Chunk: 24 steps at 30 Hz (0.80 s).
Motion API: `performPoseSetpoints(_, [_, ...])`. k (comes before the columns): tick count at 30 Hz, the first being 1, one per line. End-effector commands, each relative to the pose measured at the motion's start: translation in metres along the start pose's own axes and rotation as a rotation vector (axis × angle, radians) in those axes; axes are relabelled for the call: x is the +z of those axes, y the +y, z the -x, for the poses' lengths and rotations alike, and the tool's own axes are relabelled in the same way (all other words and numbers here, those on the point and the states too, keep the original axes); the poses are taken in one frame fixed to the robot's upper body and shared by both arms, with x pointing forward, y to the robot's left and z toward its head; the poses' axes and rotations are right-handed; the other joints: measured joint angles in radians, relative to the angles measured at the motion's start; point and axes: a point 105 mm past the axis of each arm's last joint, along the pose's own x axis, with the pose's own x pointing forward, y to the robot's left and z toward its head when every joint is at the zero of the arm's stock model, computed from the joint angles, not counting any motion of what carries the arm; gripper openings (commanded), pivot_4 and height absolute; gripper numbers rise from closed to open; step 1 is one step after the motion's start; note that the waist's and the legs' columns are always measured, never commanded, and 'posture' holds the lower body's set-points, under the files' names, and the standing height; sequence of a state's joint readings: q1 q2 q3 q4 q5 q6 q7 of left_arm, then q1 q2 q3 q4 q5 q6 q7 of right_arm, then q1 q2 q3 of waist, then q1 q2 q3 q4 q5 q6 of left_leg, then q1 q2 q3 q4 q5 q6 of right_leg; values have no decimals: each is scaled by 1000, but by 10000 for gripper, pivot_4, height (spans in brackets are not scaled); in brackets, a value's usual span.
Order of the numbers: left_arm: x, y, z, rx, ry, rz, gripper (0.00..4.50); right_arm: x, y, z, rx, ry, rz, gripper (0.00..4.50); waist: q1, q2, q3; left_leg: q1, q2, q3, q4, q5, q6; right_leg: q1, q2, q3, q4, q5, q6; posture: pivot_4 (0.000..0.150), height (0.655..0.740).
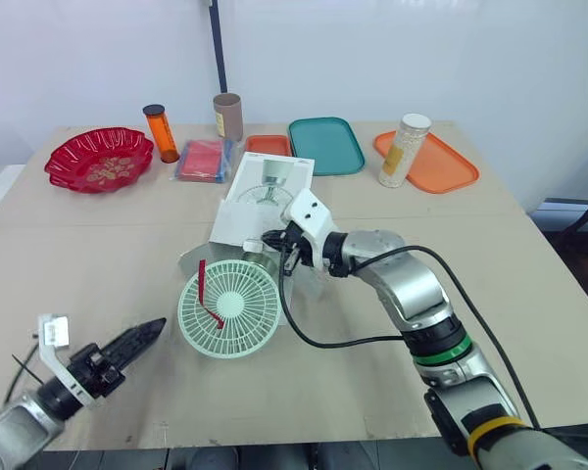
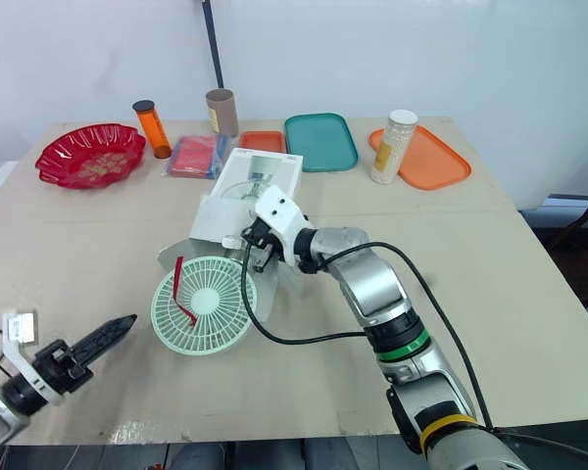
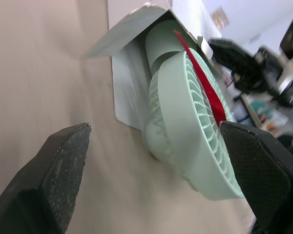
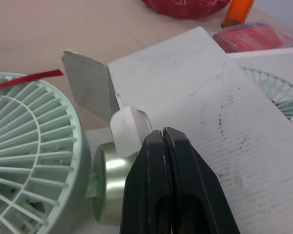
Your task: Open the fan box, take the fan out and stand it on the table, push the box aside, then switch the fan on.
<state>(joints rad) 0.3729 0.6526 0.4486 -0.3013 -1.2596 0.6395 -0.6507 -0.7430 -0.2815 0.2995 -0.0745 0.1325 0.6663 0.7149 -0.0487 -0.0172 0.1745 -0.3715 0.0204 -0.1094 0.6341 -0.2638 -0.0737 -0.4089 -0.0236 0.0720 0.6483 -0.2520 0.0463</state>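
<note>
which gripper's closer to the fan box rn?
Right. The right gripper is at the open end of the fan box, jaws shut; the left gripper hangs apart, to the left of the fan.

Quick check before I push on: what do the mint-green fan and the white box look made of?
Mint-green round fan: looks like moulded plastic, slightly glossy; thin radial grille ribs in one uniform colour. White fan box: apparently thin cardboard, matte; creased fold-out flaps and scuffed grey inner face.
</note>
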Motion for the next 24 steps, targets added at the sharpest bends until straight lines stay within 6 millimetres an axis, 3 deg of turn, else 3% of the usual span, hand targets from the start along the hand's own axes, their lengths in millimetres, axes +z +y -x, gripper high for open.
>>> performPoseSetpoints(1, [11,5,1,-11,-12,-188,44910,21,-6,5,-1,-80,27,0,0,0,0,0,0,0,0,0,0,0,0,0,0,0,0,1500,7400])
performPoseSetpoints(11, [44,3,-26,-15,-109,-693,44910,23,-9,11,-3,-114,11,0,0,-1,0,0,1,0,-1,0,-2,0,0,-1,0,1,-1,1500,7400])
performPoseSetpoints(14, [37,1,-29,-44,-54,-881,44910,27,-8,13,-3,-127,6,0,-1,-1,1,0,1,0,-1,0,-1,-1,0,-1,0,1,-1,1500,7400])
performPoseSetpoints(17, [27,5,-23,-62,2,-955,44910,31,-8,15,-4,-140,-2,0,-6,-1,1,0,1,0,-1,0,-1,-1,0,0,0,1,-1,1500,7400])
performPoseSetpoints(24, [32,13,-18,-66,24,-1141,44910,41,-7,33,17,-200,-14,0,-1,-1,1,0,1,0,-1,0,-1,-1,0,-1,0,2,0,1500,7400])
